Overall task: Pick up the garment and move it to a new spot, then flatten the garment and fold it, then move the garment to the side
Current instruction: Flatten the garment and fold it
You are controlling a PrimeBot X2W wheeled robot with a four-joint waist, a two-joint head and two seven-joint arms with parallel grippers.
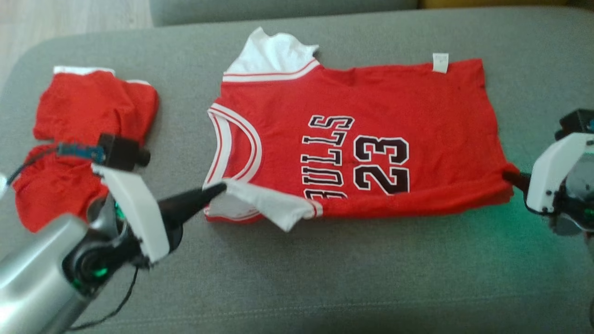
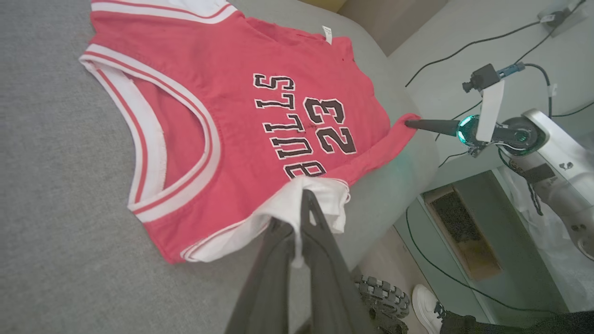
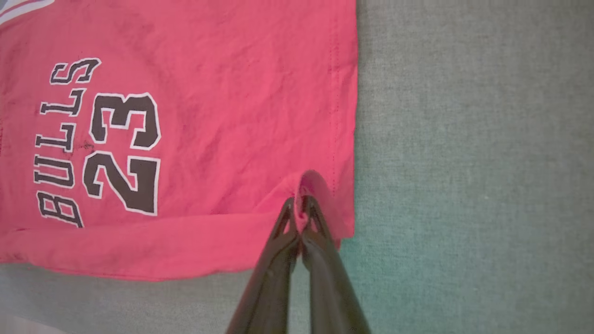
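Lying spread, the red jersey (image 1: 394, 102) reads BULLS 23; white trim.

You're looking at a red basketball jersey (image 1: 371, 139) of thin fabric, spread face up and mostly flat on the grey fabric cushion (image 1: 325, 278), collar to the robot's left, hem to its right. White-and-red striped trim rings the scooped neckline (image 1: 234, 144). Black white-edged print (image 1: 357, 157) reads BULLS 23, running sideways. The far white sleeve (image 1: 274, 51) lies rumpled at the far left corner. The near white sleeve (image 1: 269, 204) is lifted and flipped over the front, hiding part of the B. The near long edge is turned over in a narrow band; its hem corner (image 3: 315, 185) is bunched up. A small white label (image 1: 440, 62) sticks out at the far edge.
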